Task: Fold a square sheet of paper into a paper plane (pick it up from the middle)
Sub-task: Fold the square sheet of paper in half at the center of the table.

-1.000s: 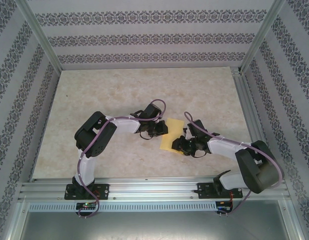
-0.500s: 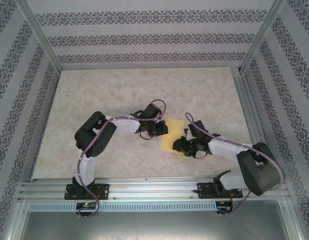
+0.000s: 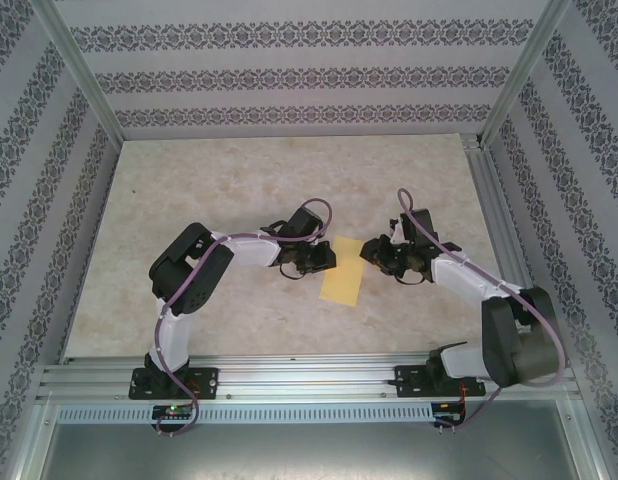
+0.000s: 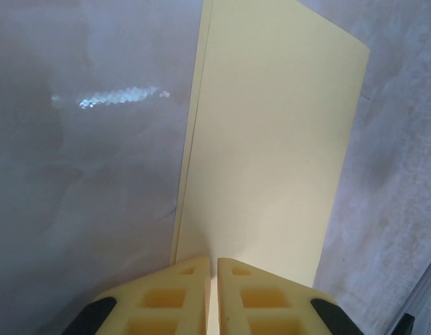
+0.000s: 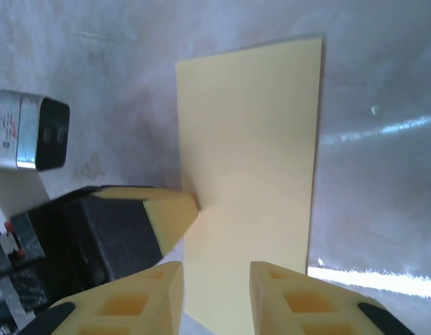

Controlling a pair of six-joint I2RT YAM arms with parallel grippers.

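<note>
left gripper (image 3: 327, 258) — jaws pinched on left edge of folded sheet of paper (image 3: 341, 283) | right gripper (image 3: 369, 252) — jaws part-open over far-right corner, gripping nothing | sheet of paper lies on table (image 3: 239, 190)

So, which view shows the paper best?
The right wrist view: the paper lies large, almost whole. The left wrist view cuts a far corner but shows doubled layers; the top view shows it small.
</note>
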